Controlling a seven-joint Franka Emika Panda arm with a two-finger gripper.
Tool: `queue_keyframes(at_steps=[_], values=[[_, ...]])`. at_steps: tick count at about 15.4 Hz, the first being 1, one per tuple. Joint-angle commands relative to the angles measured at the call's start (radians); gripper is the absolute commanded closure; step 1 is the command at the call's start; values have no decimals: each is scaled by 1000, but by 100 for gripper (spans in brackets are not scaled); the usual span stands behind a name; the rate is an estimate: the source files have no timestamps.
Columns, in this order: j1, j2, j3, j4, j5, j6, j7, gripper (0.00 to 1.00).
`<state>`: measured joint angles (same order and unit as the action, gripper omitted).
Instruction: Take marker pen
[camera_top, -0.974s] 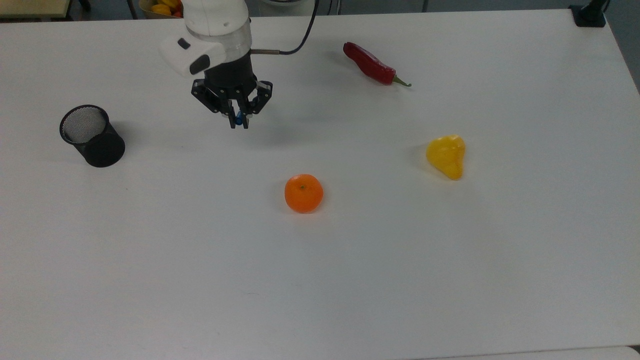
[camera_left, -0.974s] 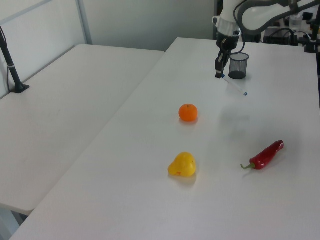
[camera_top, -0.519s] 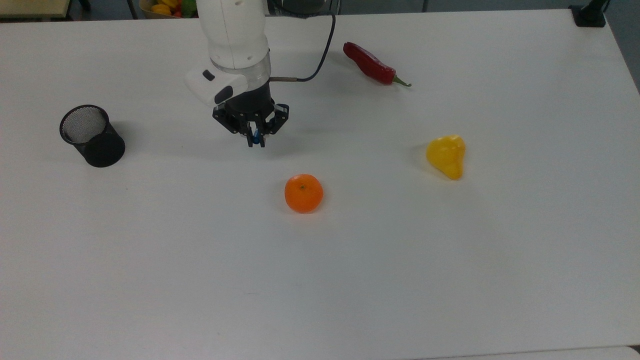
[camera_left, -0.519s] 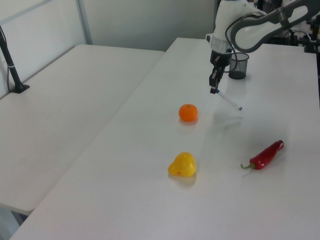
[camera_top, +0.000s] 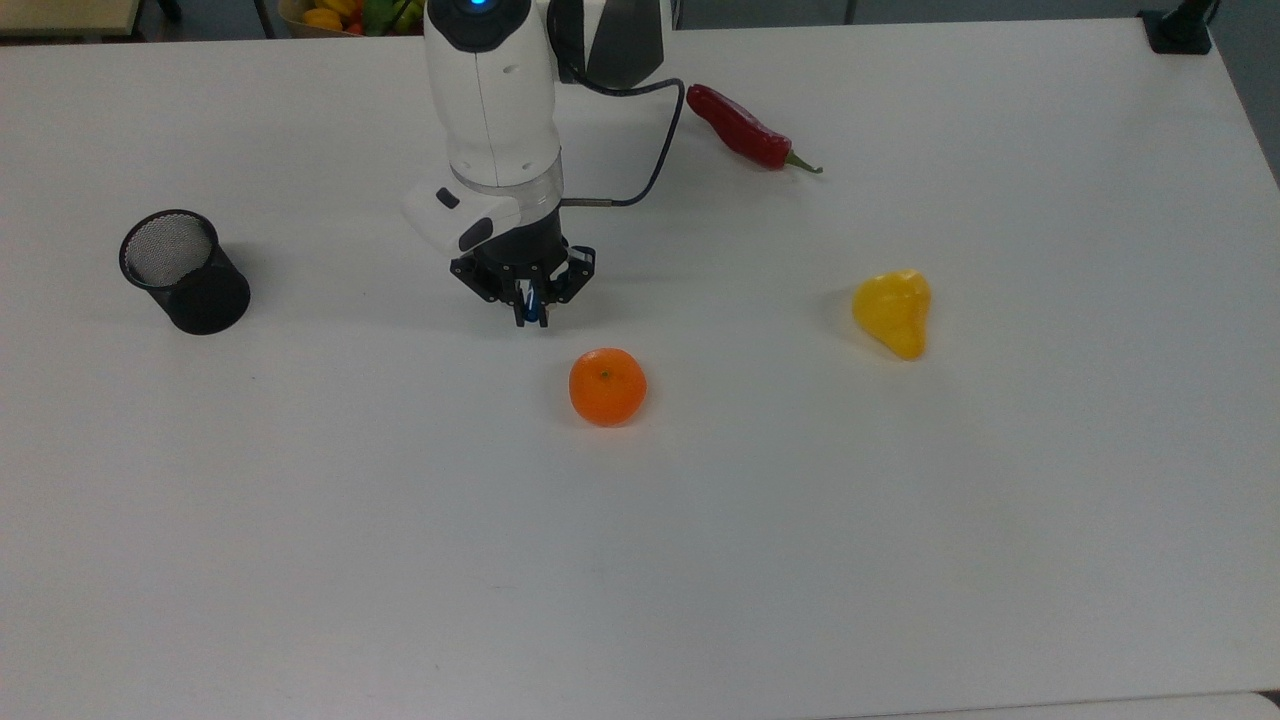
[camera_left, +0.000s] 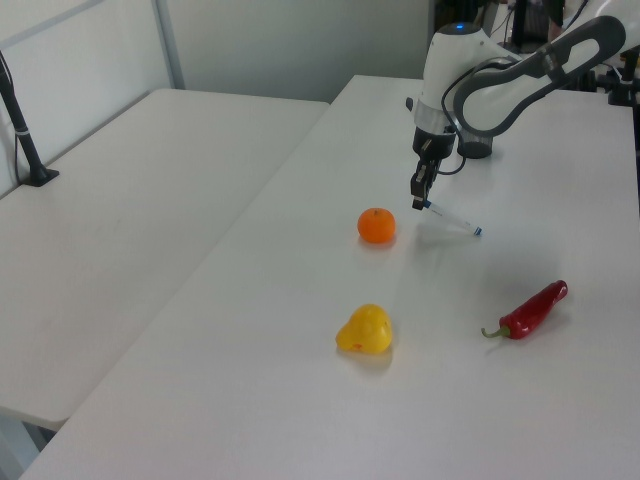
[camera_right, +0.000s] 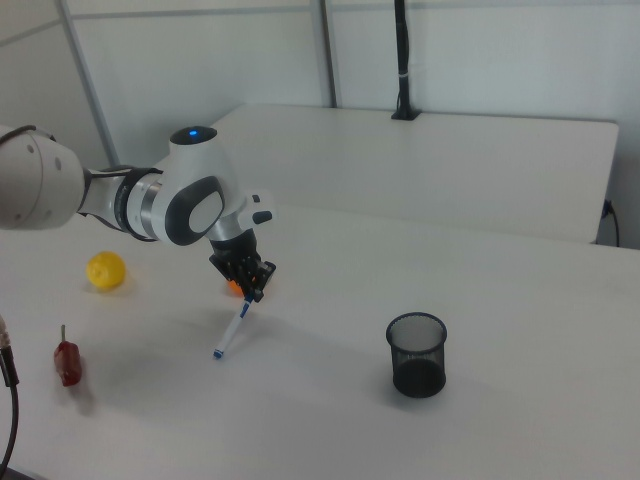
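My gripper (camera_top: 531, 316) is shut on the marker pen (camera_left: 452, 219), holding it by its upper end. The white barrel slants down and away from the fingers to a small blue end near the table in the left view. In the right view the marker pen (camera_right: 232, 330) hangs tilted below the gripper (camera_right: 255, 293), its blue tip low over the tabletop. I cannot tell whether the tip touches the table. In the left view the gripper (camera_left: 420, 203) is just right of the orange.
A black mesh cup (camera_top: 185, 270) stands at the top view's left. An orange (camera_top: 607, 386) lies just below and right of the gripper. A yellow fruit (camera_top: 893, 312) and a red chili (camera_top: 740, 128) lie further right.
The arm has carried the marker pen away from the mesh cup toward the orange, moving right and down in the top view. The gripper stayed shut on it.
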<state>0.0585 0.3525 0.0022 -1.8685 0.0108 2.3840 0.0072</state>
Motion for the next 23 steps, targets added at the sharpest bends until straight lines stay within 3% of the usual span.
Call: queue_keyframes(at_steps=[1, 3, 4, 5, 6, 9, 14, 20, 23], values=[[14, 9, -1, -28, -2, 52, 19, 85], [14, 11, -4, -27, -3, 52, 17, 75], [14, 9, -4, -27, -3, 52, 17, 61], [14, 9, -1, -27, -3, 50, 17, 38], [14, 9, -4, -27, -2, 50, 19, 24], [15, 9, -4, -26, -3, 50, 19, 0], [8, -35, -4, -20, -2, -3, 20, 0], [-28, -213, -4, 57, 3, -397, 23, 0], [-51, -312, -7, 63, 1, -503, 23, 0]])
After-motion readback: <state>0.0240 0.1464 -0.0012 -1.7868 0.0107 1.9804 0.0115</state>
